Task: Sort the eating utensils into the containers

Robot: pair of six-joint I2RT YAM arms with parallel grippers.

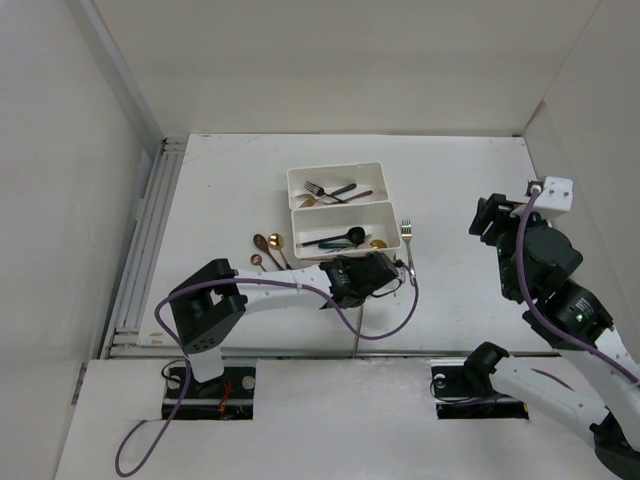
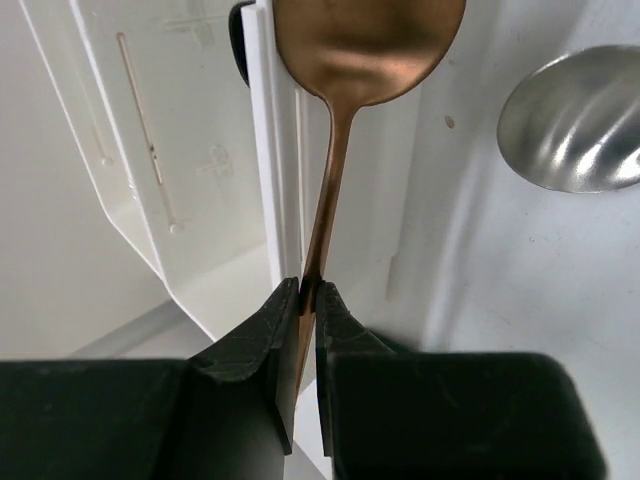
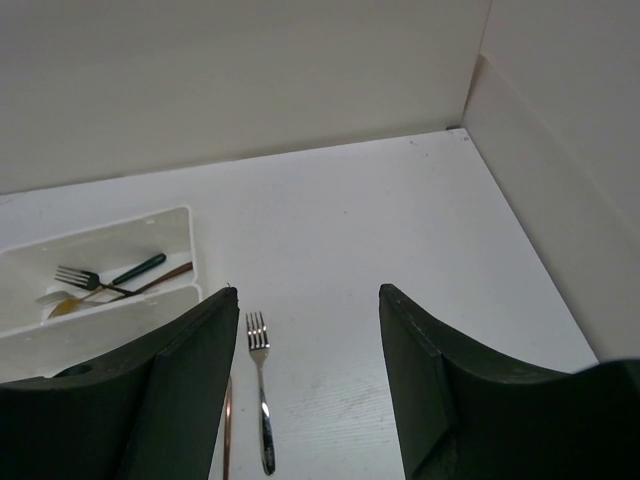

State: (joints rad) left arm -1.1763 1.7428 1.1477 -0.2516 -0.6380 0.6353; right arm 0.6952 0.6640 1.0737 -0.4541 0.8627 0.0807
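- L jaws clamped on copper spoon [image 2: 365,45] handle; bowl at near tray [image 2: 275,150] wall, mid-bench.
- R jaws apart, empty, by bench right edge.
- Risk: thin handle twisted in pinch, spoon dropped outside tray.

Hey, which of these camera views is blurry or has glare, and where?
Left wrist view: the copper spoon is soft at its bowl, with a pale sheen across it; the silver spoon bowl shows streaky reflections. Right wrist view: the silver fork is fairly crisp, the camera's own fingers dark and featureless. Top view: even light, faint shadows.
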